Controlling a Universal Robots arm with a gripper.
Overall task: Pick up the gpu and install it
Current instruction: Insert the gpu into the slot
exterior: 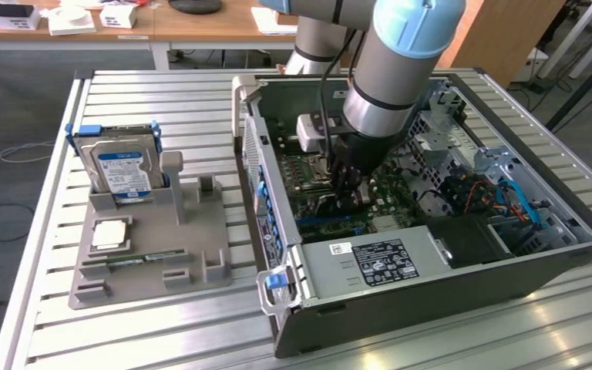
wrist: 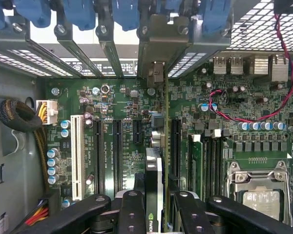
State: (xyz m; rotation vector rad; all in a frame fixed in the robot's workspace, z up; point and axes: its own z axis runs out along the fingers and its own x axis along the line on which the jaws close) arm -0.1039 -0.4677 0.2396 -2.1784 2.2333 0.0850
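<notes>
My gripper [exterior: 344,183] reaches down into the open computer case [exterior: 307,301], over the green motherboard [wrist: 122,105]. It is shut on the gpu [wrist: 154,170], a thin black card that the wrist view shows edge-on between my black fingers [wrist: 131,209]. The card stands upright over the motherboard, in line with the long black slots [wrist: 117,151]. Its silver bracket [wrist: 158,44] sits at the case's rear slot openings, under the blue latches. Whether the card's edge is seated in a slot is hidden. In the exterior view the gpu [exterior: 339,204] is a dark shape under the gripper.
A grey holder [exterior: 147,254] at the exterior view's left carries a hard drive [exterior: 121,169] in a blue caddy, a square chip [exterior: 111,231] and a RAM stick [exterior: 136,262]. Inside the case are a power supply [exterior: 378,262], a CPU socket [wrist: 259,190] and a red-black wire [wrist: 234,117].
</notes>
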